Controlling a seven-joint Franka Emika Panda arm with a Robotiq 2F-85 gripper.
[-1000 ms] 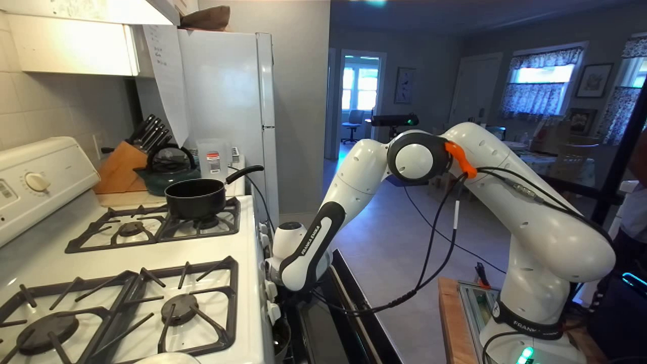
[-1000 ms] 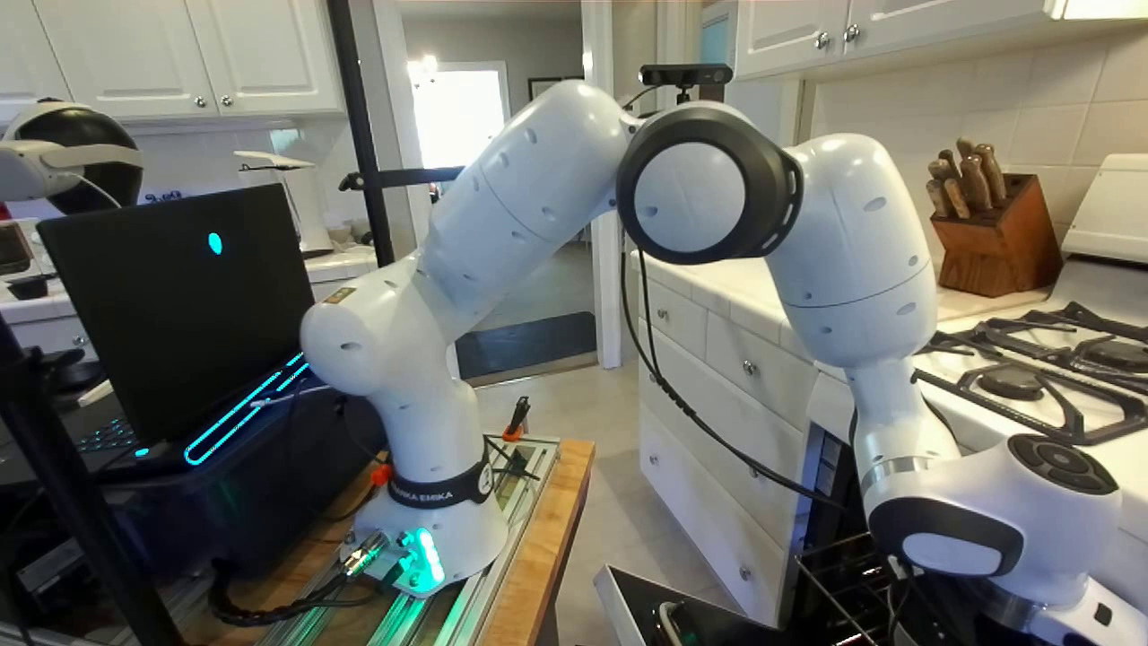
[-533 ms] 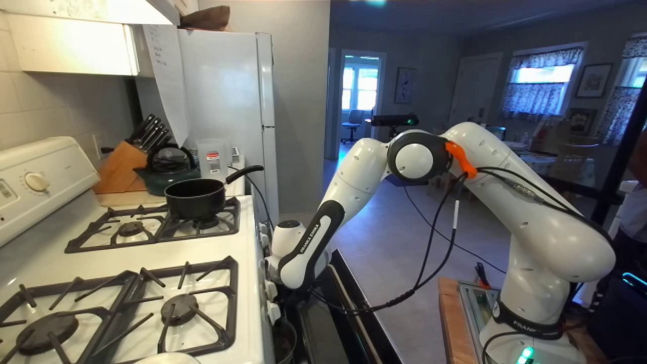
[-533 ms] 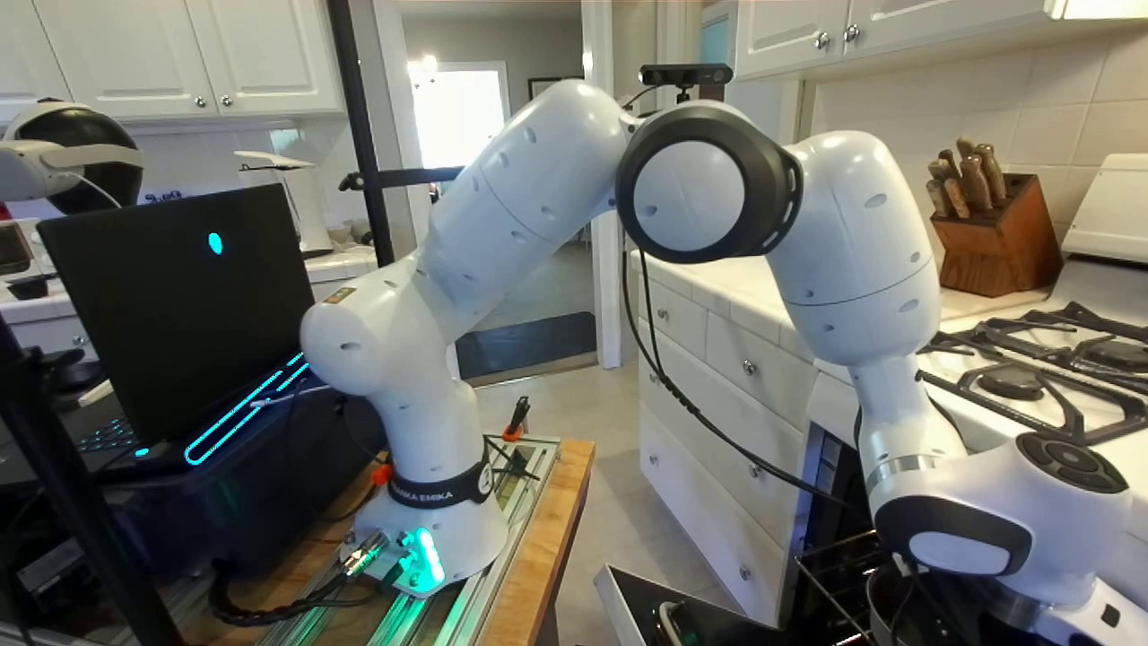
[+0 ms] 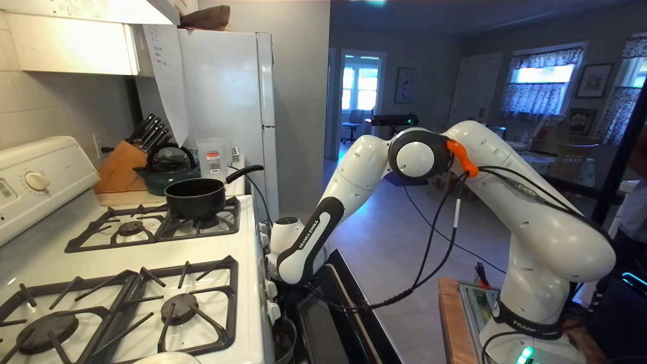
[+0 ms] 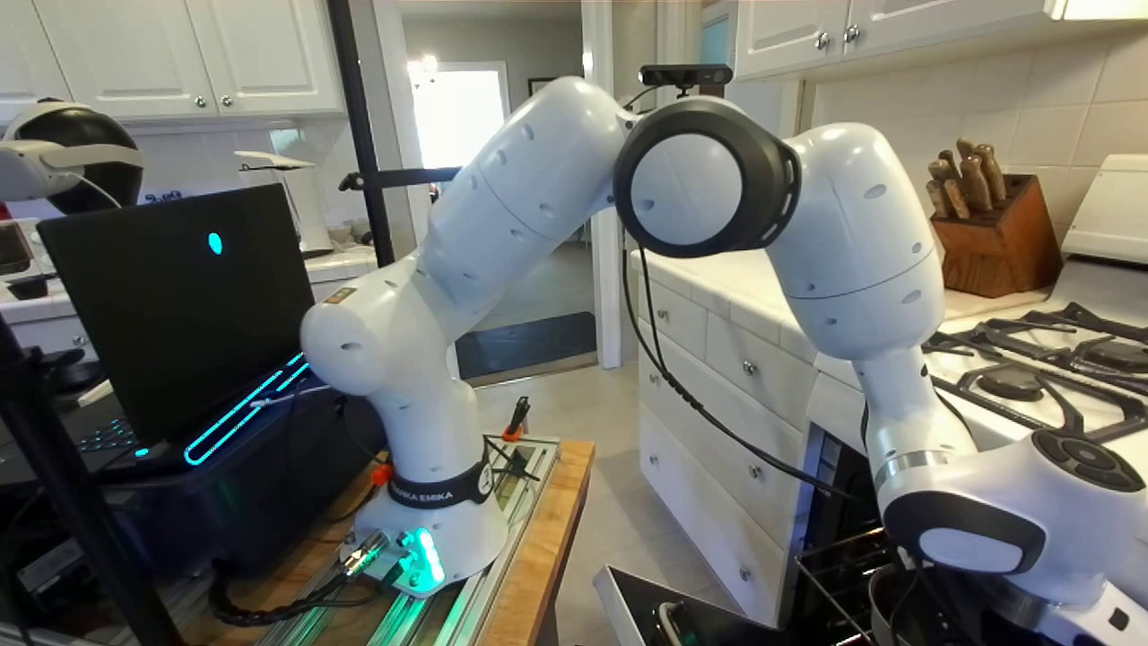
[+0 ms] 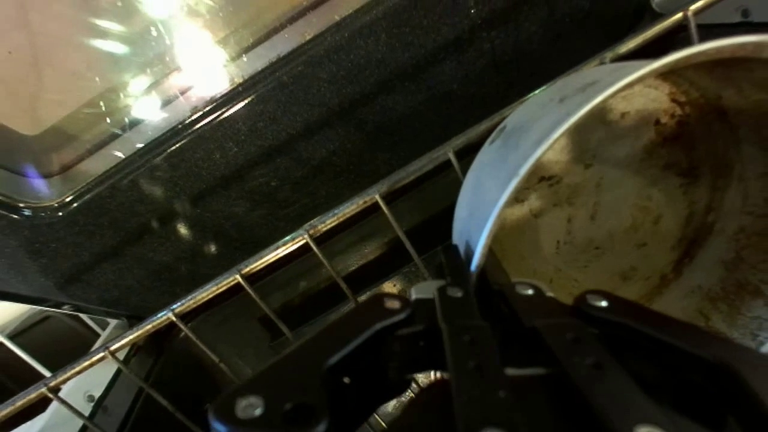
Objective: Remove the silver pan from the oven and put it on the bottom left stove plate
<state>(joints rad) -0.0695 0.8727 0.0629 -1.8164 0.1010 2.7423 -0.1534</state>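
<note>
The silver pan, tarnished brown inside, fills the right of the wrist view. My gripper is shut on its wall, one finger outside and one inside. The pan overlaps the oven rack's front bar; I cannot tell whether it touches the rack. Part of the pan shows in both exterior views. There the gripper's fingers are hidden or out of view. The oven door is dropped open. The bottom left stove plate, a dark cap under a grate, also shows in an exterior view.
A black pot sits on the other front burner, its handle toward the fridge. Oven knobs line the stove front close to my hand. The wire oven rack is slid outward. A drawer counter stands beside the stove.
The arm's hand has risen slightly and shifted a little toward the stove. The pan has moved with it, and more of it shows beside the stove front.
</note>
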